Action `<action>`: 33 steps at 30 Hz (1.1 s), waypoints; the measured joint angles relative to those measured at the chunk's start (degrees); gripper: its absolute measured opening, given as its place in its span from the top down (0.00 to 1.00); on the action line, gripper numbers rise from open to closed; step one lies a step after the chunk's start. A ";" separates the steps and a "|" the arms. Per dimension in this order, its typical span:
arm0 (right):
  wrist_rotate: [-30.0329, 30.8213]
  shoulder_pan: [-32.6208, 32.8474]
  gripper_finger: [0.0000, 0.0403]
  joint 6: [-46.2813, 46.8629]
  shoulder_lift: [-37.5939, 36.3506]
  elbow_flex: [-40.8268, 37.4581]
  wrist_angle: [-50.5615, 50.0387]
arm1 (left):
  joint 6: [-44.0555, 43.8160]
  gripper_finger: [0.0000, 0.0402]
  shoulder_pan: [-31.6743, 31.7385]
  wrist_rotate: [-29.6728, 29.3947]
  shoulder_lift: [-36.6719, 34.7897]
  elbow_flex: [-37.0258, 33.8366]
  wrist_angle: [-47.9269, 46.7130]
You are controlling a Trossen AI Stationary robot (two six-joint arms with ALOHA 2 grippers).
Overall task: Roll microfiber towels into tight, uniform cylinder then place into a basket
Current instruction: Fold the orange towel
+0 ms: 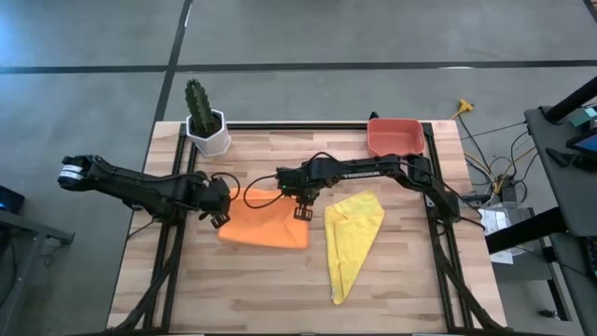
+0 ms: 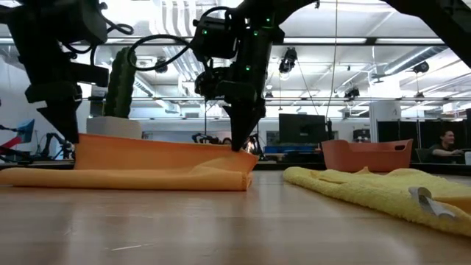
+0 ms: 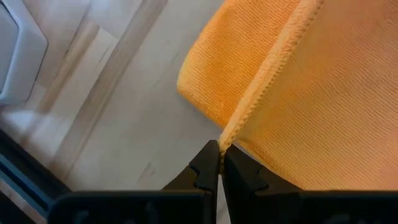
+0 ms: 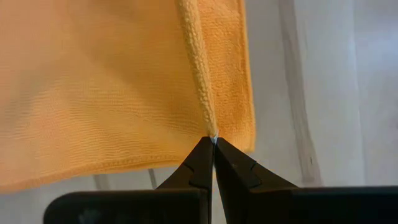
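Open tabletop [image 1: 233, 289] lies along the near edge — passable for either arm. The middle is taken up by the orange towel [image 1: 266, 224] and yellow towel [image 1: 353, 238], with a bare strip between them. The 2 far corners are obstructed — cactus pot [image 1: 207, 131] and basket [image 1: 395, 136].

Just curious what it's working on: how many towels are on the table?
2. The orange towel lies mid-table, its edge pinched by the left gripper and right gripper. The yellow towel lies loose beside it.
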 joint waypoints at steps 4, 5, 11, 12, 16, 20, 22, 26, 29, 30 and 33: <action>-1.80 -0.37 0.98 0.58 0.71 -0.04 -0.36 | -0.44 1.00 0.87 0.00 0.57 -0.07 2.66; -2.16 -0.38 0.97 0.58 0.85 -0.07 -0.49 | -0.44 1.00 1.13 -0.01 0.92 -0.07 3.31; -2.56 -0.38 0.89 2.08 1.38 -0.08 -0.44 | -0.50 1.00 2.29 0.02 3.89 -0.11 3.90; -2.58 -0.38 0.86 2.35 1.37 -0.09 -0.39 | -0.50 1.00 2.38 0.02 4.47 -0.11 3.91; -2.59 -0.40 0.75 3.99 1.36 -0.08 -0.78 | -0.48 0.96 2.39 0.17 5.97 0.21 4.58; -2.58 -0.37 0.66 4.64 1.34 -0.07 -0.79 | -0.49 0.86 2.40 0.05 5.93 0.57 6.30; -2.57 -0.25 0.62 4.79 1.34 -0.07 -1.20 | -0.54 0.80 2.41 -0.51 5.59 0.68 6.50; -0.35 -0.20 0.61 6.68 1.34 -0.07 -4.00 | -1.80 0.70 2.51 -2.41 5.52 0.63 5.35; 1.75 -0.22 0.63 7.71 1.29 -0.07 -6.39 | -2.05 0.65 2.67 -3.01 5.15 0.63 5.34; 1.81 -0.26 0.64 7.86 1.21 -0.07 -6.87 | -2.05 0.63 2.67 -3.00 4.95 0.66 5.26; 1.56 -0.21 0.67 8.04 0.54 -0.04 -7.61 | -2.07 0.62 2.65 -2.36 4.37 1.54 5.20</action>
